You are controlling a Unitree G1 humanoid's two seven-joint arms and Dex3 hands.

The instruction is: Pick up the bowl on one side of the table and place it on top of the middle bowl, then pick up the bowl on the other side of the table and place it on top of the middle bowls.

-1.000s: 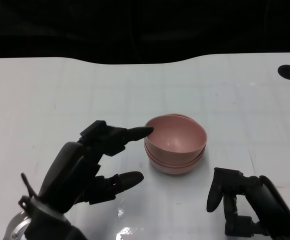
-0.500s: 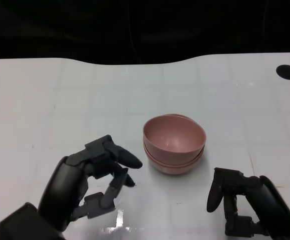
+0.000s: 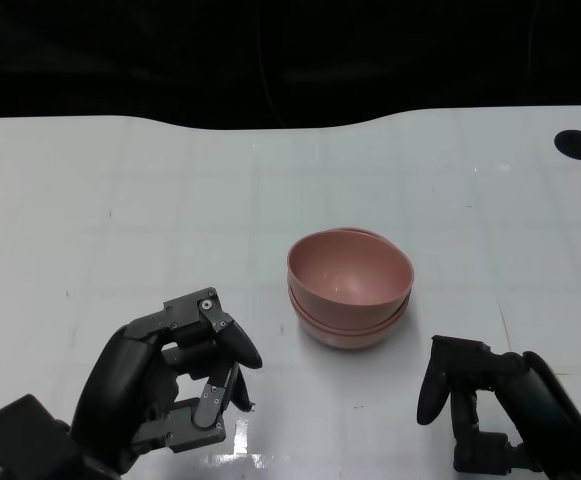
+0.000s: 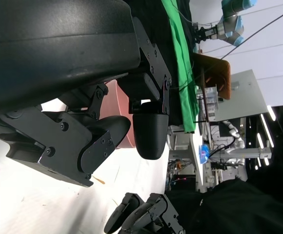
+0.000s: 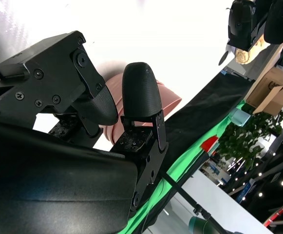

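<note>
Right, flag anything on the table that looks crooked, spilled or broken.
Only the stack of pink bowls stands out a little: the top bowl sits tilted in the ones below rather than nesting flush. Nothing is spilled or visibly damaged. The left hand and right hand are both clear of the stack and hold nothing.

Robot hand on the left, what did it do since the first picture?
The left robot hand pulled back from the rim of the pink bowl stack toward the robot and curled its fingers in, holding nothing. The stack and the right robot hand stayed put.
</note>
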